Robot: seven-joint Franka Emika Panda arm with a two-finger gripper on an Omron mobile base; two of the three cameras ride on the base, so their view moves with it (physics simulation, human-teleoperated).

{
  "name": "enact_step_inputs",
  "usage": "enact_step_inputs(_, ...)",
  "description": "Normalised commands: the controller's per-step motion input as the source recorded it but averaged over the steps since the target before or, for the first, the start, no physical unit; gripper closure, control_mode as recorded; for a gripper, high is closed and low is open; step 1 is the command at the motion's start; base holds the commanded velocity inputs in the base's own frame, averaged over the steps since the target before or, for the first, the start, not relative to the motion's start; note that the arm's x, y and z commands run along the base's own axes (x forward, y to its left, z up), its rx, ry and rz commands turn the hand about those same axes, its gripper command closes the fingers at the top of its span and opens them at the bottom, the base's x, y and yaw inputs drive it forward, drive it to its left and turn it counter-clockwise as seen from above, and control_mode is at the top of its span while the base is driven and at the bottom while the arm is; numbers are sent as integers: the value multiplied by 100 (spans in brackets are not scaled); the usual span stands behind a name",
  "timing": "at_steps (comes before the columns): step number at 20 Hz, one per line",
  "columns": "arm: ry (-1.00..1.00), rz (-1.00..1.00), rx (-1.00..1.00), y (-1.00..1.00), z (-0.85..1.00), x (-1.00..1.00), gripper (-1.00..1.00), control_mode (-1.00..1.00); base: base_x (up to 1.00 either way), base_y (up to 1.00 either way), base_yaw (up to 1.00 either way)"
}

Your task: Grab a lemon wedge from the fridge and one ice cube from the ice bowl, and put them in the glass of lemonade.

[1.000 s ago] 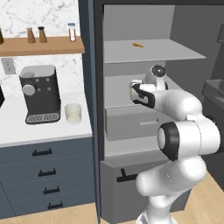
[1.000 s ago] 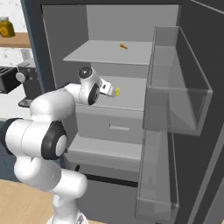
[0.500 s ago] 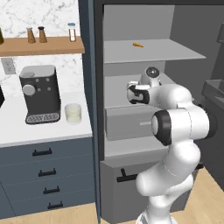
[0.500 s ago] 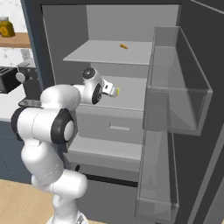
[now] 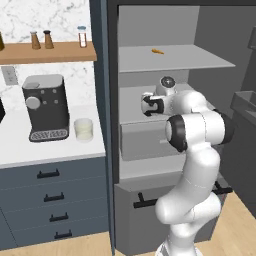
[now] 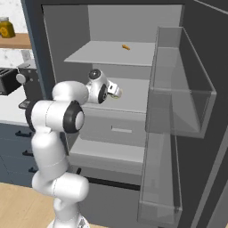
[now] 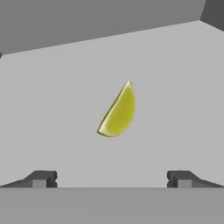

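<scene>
The fridge [image 5: 175, 61] stands open, its door swung to the right in the right base view. On its middle shelf lies the lemon wedge [image 7: 118, 111], small and yellow-green, also seen as a pale spot [image 6: 120, 93] just past the hand. My gripper [image 7: 111, 179] is open above that shelf, fingertips [image 7: 41, 178] wide apart, the wedge ahead of them and untouched. From the base views the gripper [image 5: 145, 104] [image 6: 116, 91] reaches into the fridge [image 6: 102, 53]. The glass of lemonade [image 5: 83, 129] stands on the white counter by the coffee machine. The ice bowl is out of view.
A small orange bit [image 5: 157, 50] lies on the top shelf. The coffee machine [image 5: 46, 107] stands left of the glass under a wooden shelf with shakers [image 5: 45, 50]. Clear door bins [image 6: 178, 89] hang on the open door. A grey drawer [image 5: 145, 142] sits under the middle shelf.
The hand has pushed deeper into the fridge over the middle shelf toward the wedge, and the elbow has swung in behind it. The jaws stay open.
</scene>
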Motion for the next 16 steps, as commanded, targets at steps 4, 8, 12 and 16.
enact_step_inputs(4,4,0,-2,-4,-42,26,-100,-100,0,0,0)
enact_step_inputs(8,0,0,0,-1,-21,43,-100,-100,0,0,0)
enact_step_inputs(12,0,0,0,-3,-20,44,-100,-100,0,0,0)
enact_step_inputs(16,0,0,0,-12,-15,38,-100,-100,0,0,0)
